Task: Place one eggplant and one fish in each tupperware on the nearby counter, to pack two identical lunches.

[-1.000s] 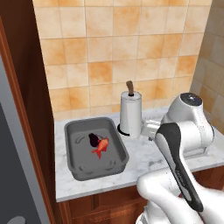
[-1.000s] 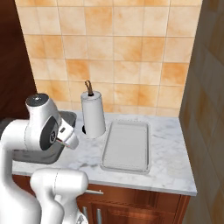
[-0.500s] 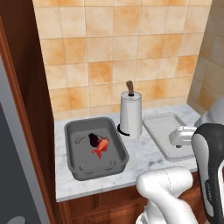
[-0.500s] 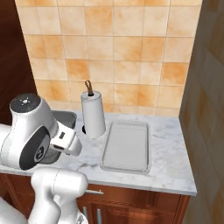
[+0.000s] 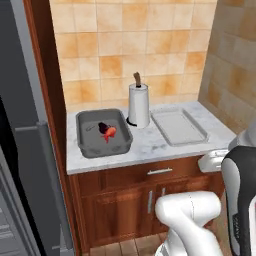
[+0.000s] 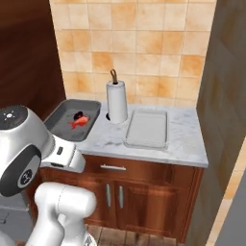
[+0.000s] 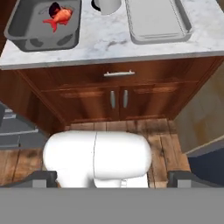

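we see dark tupperware (image 5: pixel 102 134) at counter's (image 5: pixel 150 145) 9 o'clock holding red fish (image 5: pixel 109 133), eggplant (image 5: pixel 103 126); pale tupperware (image 5: pixel 179 126) bare. hand spread, holding nothing. first lunch packed; next, fetch second pair.

The bench (image 5: pixel 150 145) has a smooth, pale marble top with grey veins, over dark glossy wood cabinet doors (image 6: pixel 139 202) with metal handles. The deep grey container (image 5: pixel 90 137) looks like matt plastic, the pale container (image 5: pixel 197 131) also. The red-orange fish (image 7: pixel 61 16) is shiny. The wall tiles (image 5: pixel 125 45) are glazed, the floor (image 7: pixel 170 135) rough wooden planks.
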Controlling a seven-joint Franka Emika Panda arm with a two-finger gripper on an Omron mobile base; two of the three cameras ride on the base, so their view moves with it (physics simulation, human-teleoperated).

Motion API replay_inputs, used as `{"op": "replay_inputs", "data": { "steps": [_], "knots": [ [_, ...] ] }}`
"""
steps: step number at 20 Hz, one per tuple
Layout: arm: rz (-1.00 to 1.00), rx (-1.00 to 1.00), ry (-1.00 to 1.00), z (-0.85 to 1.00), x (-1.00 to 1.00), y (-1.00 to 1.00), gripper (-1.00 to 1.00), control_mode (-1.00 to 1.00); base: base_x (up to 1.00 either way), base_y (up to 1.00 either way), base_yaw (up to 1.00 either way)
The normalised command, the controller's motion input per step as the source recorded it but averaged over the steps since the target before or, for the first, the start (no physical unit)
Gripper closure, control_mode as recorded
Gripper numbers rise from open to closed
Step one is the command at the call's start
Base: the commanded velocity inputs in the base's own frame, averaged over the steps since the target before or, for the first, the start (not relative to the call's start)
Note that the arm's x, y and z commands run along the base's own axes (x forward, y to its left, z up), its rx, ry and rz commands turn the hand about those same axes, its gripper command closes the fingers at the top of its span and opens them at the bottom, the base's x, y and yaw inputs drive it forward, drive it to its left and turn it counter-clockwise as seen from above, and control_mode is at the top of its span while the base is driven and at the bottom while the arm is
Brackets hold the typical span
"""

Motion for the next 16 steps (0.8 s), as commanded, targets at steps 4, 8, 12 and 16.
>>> {"op": "replay_inputs", "data": {
  "steps": [4, 8, 12, 16],
  "knots": [
    [0.0, 0.0, 0.0, 0.0, 0.0, 0.0, -1.0, 1.0, -1.0, 0.15, 0.0],
    [0.0, 0.0, 0.0, 0.0, 0.0, 0.0, -1.0, 1.0, -1.0, 0.91, -0.01],
    [0.0, 0.0, 0.0, 0.0, 0.0, 0.0, -1.0, 1.0, -0.72, 1.0, -0.02],
    [0.0, 0.0, 0.0, 0.0, 0.0, 0.0, -1.0, 1.0, -0.54, 1.0, 0.0]
  ]
}}
